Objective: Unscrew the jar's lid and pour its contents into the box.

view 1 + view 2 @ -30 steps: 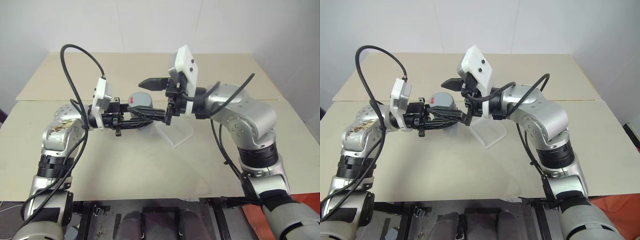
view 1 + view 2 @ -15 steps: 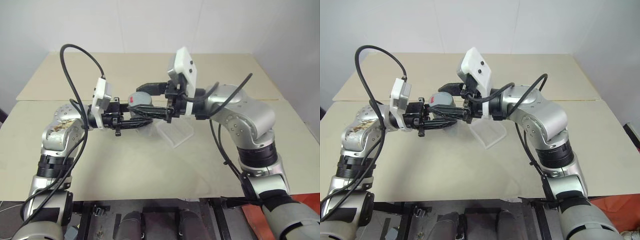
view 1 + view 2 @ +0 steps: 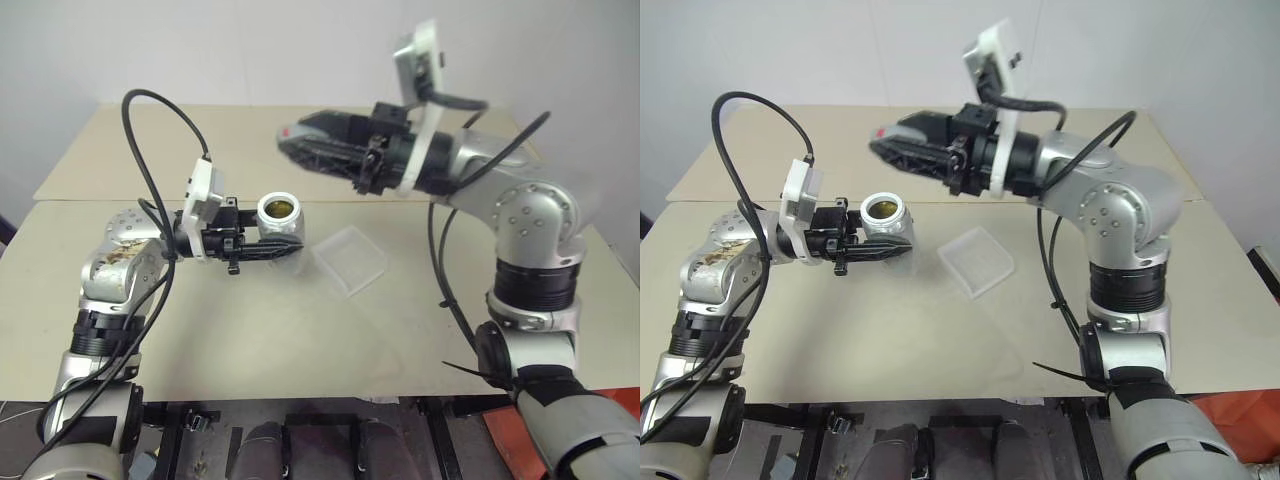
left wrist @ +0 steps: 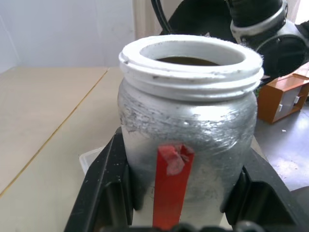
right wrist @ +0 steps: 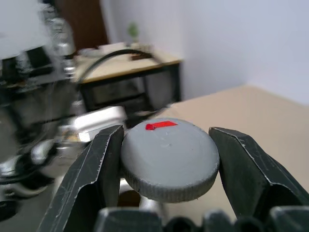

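1. Jar is the thing to watch: you have it upright above the table, clamped between the two black fingers of your left gripper, which reaches in level from the left.
2. Your left wrist view shows those fingers pressed against both sides of the jar's body, with a red strip running down the side that faces the camera.
3. The jar's white threaded mouth is uncovered, and you can see the yellowish-brown contents inside it.
4. Just to the right of the jar, the clear box lies flat on the table, apart from the jar and from both grippers. Nothing lies in it.
5. Farther back and higher, your right gripper is raised above the table, pointing to the left, well clear of the jar's mouth.
6. Your right wrist view shows that gripper's two fingers closed on the edge of the grey lid, one on each side; the lid's small red mark faces up.
7. In the head views the lid shows as a grey shape with a red spot at the tip of the right gripper.
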